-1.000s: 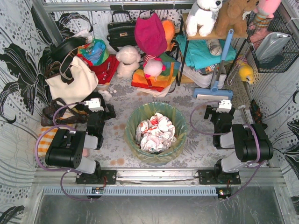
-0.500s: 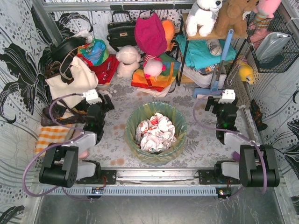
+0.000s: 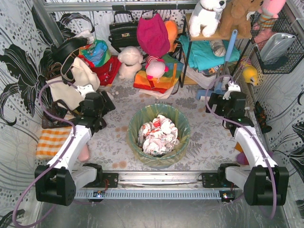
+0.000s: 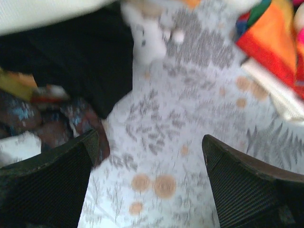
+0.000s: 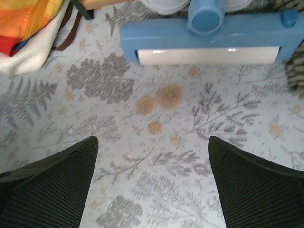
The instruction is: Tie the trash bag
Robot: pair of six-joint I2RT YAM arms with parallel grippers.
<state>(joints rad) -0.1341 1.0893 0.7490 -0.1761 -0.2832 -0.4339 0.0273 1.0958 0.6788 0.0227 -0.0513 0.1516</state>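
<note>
Both arms higher up, each gripper (image 4: 149, 183) (image 5: 152, 183) wide, empty; crinkly trash bag (image 3: 176, 154) untouched.

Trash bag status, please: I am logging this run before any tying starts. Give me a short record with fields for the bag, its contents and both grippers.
trash bag: lines the teal bin, mouth open, untied
contents: crumpled paper, white and red
left gripper: open, left of the bin, holding nothing
right gripper: open, right of the bin, holding nothing
contact with bag: none
</note>
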